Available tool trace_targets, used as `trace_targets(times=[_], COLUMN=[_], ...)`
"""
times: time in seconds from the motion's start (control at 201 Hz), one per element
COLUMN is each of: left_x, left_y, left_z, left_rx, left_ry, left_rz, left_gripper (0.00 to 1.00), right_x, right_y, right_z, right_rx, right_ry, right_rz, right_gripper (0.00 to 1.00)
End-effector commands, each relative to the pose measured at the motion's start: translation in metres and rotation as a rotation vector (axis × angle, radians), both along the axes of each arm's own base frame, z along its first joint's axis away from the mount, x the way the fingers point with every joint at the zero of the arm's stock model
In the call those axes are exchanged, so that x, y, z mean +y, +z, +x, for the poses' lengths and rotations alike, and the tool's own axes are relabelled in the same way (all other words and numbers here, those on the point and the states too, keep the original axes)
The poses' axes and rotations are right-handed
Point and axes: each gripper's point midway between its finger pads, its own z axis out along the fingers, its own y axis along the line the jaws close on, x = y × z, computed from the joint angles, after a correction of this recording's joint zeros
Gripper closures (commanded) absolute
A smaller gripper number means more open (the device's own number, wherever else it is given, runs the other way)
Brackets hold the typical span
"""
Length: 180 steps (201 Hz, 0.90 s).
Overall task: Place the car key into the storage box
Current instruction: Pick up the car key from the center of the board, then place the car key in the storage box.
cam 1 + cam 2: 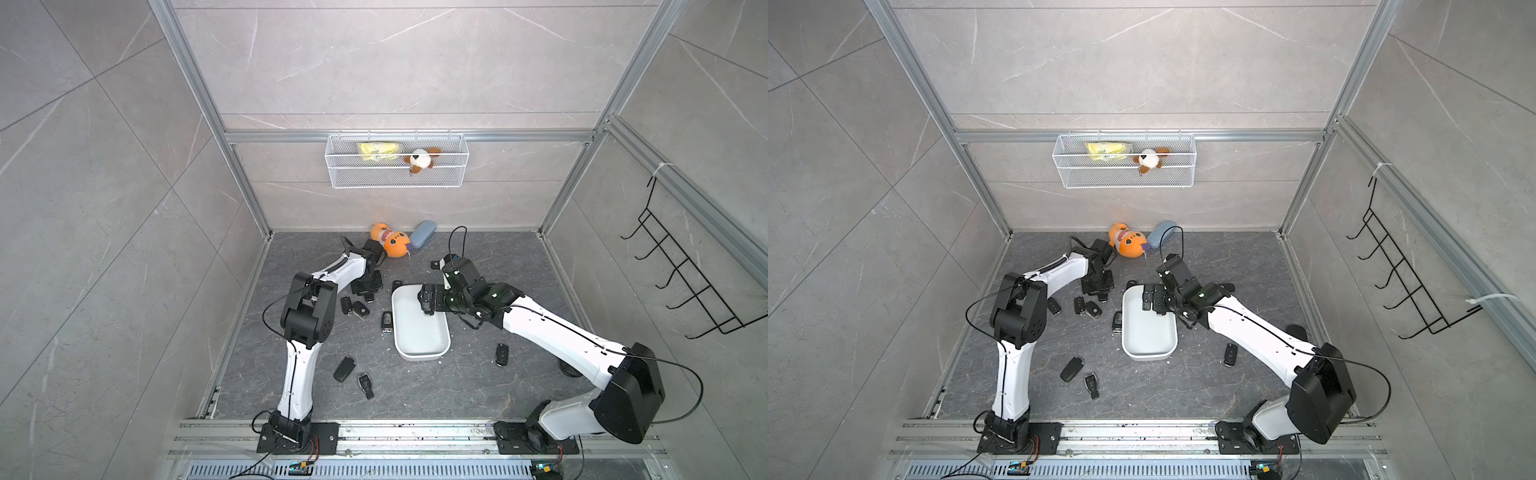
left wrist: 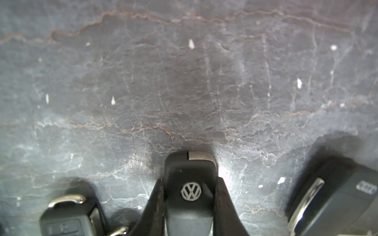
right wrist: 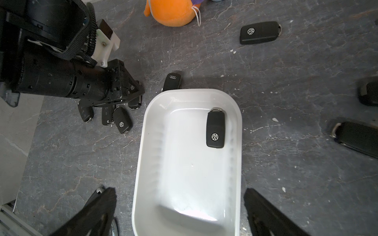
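VW car key [image 2: 191, 192] is right in the pinch! In the left wrist view the left end effector [image 2: 190, 180] has a finger pressed on each flank, clamped on the badge half, with the chrome-tipped end poking out beyond the fingertips. I'd say it lies flat on the dark stone worktop [image 2: 184, 81], not yet lifted. Watch the neighbours: an Audi key [image 2: 335, 202] is close on one side of the end effector and a button-faced key [image 2: 67, 218] close on the other. A lift that drifts sideways could clip either one and twist the catch loose, and those smooth plastic flanks give little to bite on.

Over to the right wrist view: the right end effector [image 3: 179, 191] hangs spread wide and empty, directly above the storage box [image 3: 192, 92]. Inside, ahead of the fingertips, lies a second VW key [image 3: 214, 127]. Off to the side, the left end effector is down among a huddle of keys [image 3: 122, 120].

Both top views tell it plainly: the storage box [image 1: 420, 355] sits off to the side of the left end effector, and the right arm reaches over its far end. That's the hazard, I reckon. Bring the key across now and the two arms could meet above the tub. Release too high and it may bounce off the key inside or skip over the shallow wall.
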Motion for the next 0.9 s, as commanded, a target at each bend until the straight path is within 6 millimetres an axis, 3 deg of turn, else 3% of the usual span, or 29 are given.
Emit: trace_targets(times=[0.0,0.343,0.612,0.756,0.891], left_x=[0.006,-0.016,-0.044,-0.07,-0.099], left_y=[-0.011,0.058,0.113,0.124,0.123], left_z=[-0.017,-0.029,-0.063,-0.083,-0.095], left_rx=[0.07,-0.04,-0.117,-0.131,-0.13], left_ry=[-0.024,-0.049,-0.082,-0.11,-0.142], left_rz=[0.031,-0.037,-0.094,-0.124,-0.143], left_gripper=[0.82,0.78,0.76,0.75,0.74], right_x=[0.003,0.001,-0.007,-0.015,-0.025], right_y=[0.009,0.011,0.01,0.007,0.006], right_z=[-0.002,-0.01,-0.021,-0.032,-0.043], right_rx=[-0.016,-0.016,-0.015,-0.007,-0.004], right_ry=[0.011,0.023,0.025,0.025,0.024], right_rz=[0.022,0.045,0.051,0.054,0.047], right_gripper=[0.0,0.0,0.0,0.01,0.0])
